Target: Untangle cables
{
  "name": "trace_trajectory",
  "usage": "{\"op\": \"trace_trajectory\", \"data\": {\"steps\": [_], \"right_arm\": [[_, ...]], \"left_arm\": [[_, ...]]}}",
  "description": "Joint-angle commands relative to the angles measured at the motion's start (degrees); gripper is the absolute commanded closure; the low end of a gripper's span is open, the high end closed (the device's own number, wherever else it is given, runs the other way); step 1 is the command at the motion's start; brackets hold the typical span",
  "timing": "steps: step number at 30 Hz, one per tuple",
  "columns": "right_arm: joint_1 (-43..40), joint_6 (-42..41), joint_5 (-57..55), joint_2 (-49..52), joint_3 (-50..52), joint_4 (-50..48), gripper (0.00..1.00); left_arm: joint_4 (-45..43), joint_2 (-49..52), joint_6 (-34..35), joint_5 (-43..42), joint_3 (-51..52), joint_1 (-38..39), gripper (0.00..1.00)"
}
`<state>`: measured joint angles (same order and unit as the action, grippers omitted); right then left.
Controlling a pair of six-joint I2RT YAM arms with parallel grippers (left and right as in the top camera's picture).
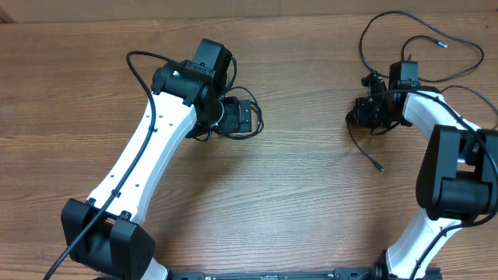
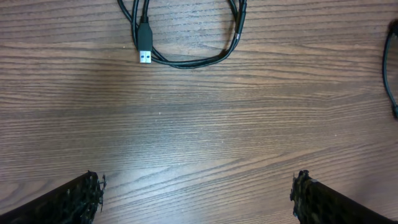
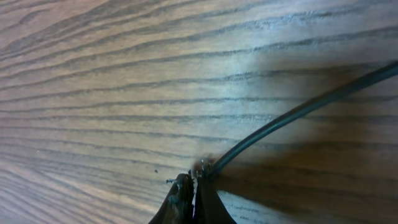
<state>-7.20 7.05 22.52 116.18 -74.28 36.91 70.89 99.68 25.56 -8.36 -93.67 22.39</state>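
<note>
Black USB cable (image 2: 144,45) lies looped on the table (image 1: 296,194) just ahead of the left gripper (image 2: 196,180), whose fingers stand wide and empty. Well apart, the other cable (image 3: 298,110) is pinched by the closed right gripper (image 3: 194,186), loose curves trailing around it. Separating looks mostly done; its loops may cross under the arm, hidden from overhead, so straightening it is left.

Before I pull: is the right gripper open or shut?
Shut. In its wrist view the right gripper has fingertips together, pinching the cable.
</note>
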Motion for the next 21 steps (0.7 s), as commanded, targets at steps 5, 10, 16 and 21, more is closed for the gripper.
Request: {"op": "trace_trajectory", "data": {"steps": [5, 10, 16, 21], "right_arm": [[0.4, -6.4, -6.7, -4.7, -3.4, 1.1, 0.75], [0.4, -9.0, -6.6, -8.1, -5.7, 10.5, 0.31], [0.4, -14.4, -7.1, -8.7, -5.7, 22.1, 0.32], [0.3, -25.0, -9.9, -9.1, -5.7, 28.1, 0.25]], "left_arm": [[0.0, 0.4, -0.3, -0.5, -0.1, 0.1, 0.0], [-0.1, 0.4, -0.3, -0.5, -0.1, 0.1, 0.0], [-0.5, 0.4, -0.3, -0.5, -0.1, 0.1, 0.0], [-0.5, 0.4, -0.3, -0.5, -0.1, 0.1, 0.0]]}}
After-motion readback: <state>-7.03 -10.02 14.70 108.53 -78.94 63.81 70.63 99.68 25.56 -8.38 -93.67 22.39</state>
